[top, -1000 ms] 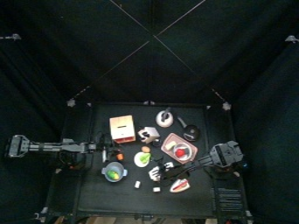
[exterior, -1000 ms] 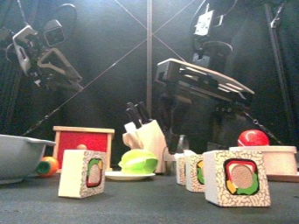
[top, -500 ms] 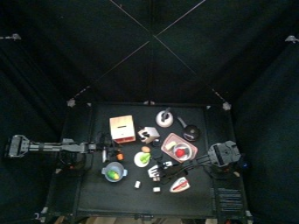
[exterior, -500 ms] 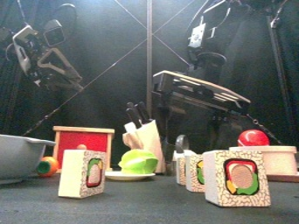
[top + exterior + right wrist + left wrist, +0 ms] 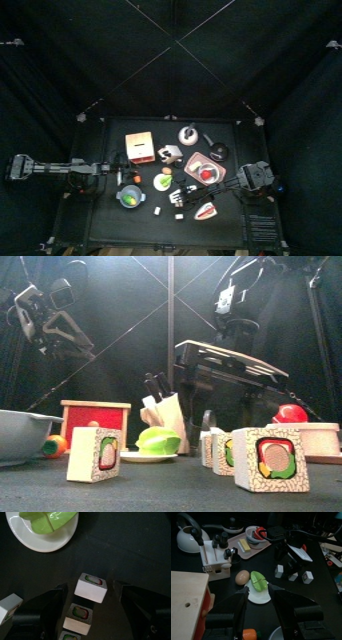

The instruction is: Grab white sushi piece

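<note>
A small white sushi piece point(image 5: 91, 588), with green and red on its top face, lies on the black table just below my right gripper point(image 5: 92, 587). The jaws stand open on either side of it and do not touch it. The top view shows the same piece point(image 5: 175, 198) just left of the right gripper point(image 5: 201, 190). Two more white blocks point(image 5: 77, 617) lie close by, and from the front they stand near and large point(image 5: 274, 459). My left gripper point(image 5: 261, 594) rests open at the table's left side, holding nothing.
A white plate with a green item point(image 5: 163, 182) sits beside the sushi. A grey bowl point(image 5: 130, 196), a red-fronted box point(image 5: 138, 146), a knife block point(image 5: 167, 152), a kettle point(image 5: 190, 133) and a pink tray point(image 5: 205, 167) crowd the middle. A white piece with a red top point(image 5: 203, 210) lies near the front.
My right arm has barely moved and is still over the sushi blocks, jaws still wide. The left arm has not moved.
</note>
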